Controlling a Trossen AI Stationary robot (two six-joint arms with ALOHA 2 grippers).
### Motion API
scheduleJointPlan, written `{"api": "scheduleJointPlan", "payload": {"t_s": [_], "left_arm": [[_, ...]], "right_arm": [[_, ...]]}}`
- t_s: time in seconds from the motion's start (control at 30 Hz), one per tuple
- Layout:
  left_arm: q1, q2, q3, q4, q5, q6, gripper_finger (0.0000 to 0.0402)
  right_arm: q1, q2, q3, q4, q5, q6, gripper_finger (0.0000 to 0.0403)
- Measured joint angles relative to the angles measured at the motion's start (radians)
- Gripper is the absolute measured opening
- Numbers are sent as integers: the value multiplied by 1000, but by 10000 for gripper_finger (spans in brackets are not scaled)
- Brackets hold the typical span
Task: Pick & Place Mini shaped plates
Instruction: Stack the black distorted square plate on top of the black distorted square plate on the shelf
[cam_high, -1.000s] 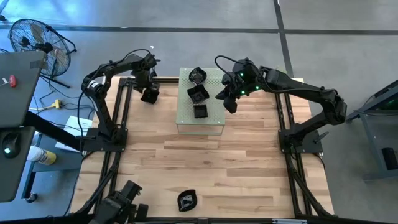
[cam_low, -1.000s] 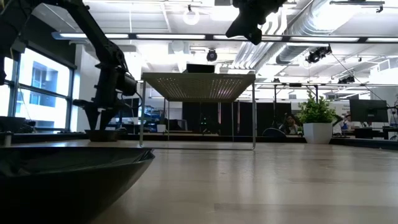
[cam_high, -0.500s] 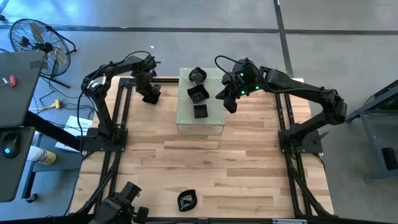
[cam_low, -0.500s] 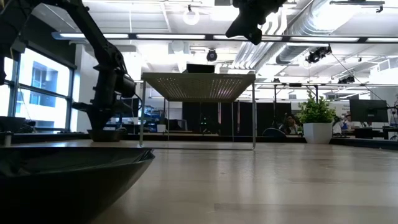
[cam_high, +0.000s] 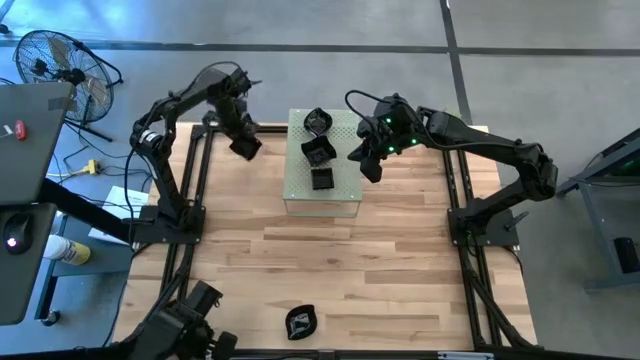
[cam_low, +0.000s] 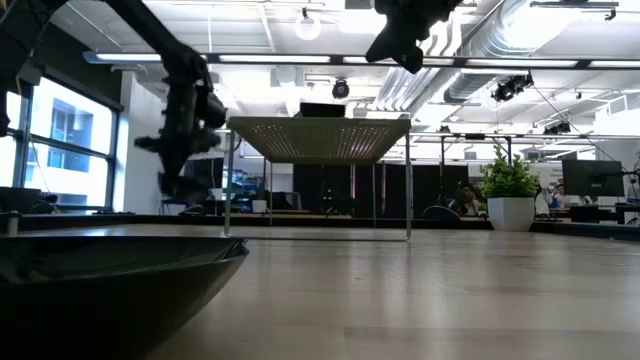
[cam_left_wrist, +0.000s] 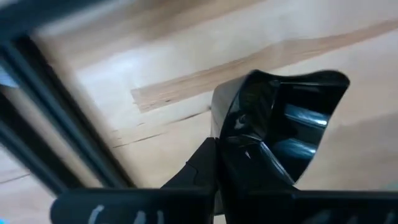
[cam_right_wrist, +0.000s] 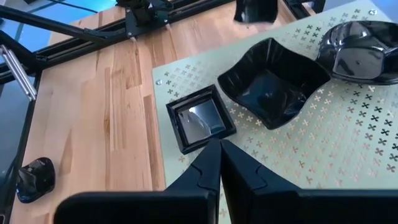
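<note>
A: High view first, from the left. What was the left pincer (cam_high: 243, 146) doing?

B: It hung just off the box's (cam_high: 345, 200) left edge, above the table (cam_high: 330, 270), clamped on a plate (cam_left_wrist: 283, 127). Its wrist view showed the fingers (cam_left_wrist: 249, 171) pinching that glossy dish by its rim, bare wood behind it.

A: And on the box?

B: Three plates sat there in a row: a round one (cam_high: 318, 121) at the far end, a wavy one (cam_high: 318, 151) in the middle, a square one (cam_high: 321, 179) nearest. The right wrist view showed all three resting on the perforated top.

A: The right pincer (cam_high: 369, 165)?

B: It hovered at the box's right edge, fingers together, holding nothing.

A: How far along, then?

B: By my reckoning, early to midway. Three were placed, a fourth was carried, and one more plate (cam_high: 300, 321) lay alone at the table's near edge, not yet touched. Any others were out of sight.
</note>
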Motion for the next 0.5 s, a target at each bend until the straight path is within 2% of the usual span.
{"api": "scheduleJointPlan", "payload": {"t_s": [0.17, 0.37, 0.5], "left_arm": [[0, 0, 221, -138, 55, 54, 2], [-2, 0, 512, -294, 198, 83, 2], [-56, -13, 643, -294, 297, 91, 2]], "right_arm": [[0, -3, 0, -30, 0, 0, 4], [0, -44, 0, -71, -1, 4, 4], [-3, -80, 0, -68, 3, -19, 2]]}}
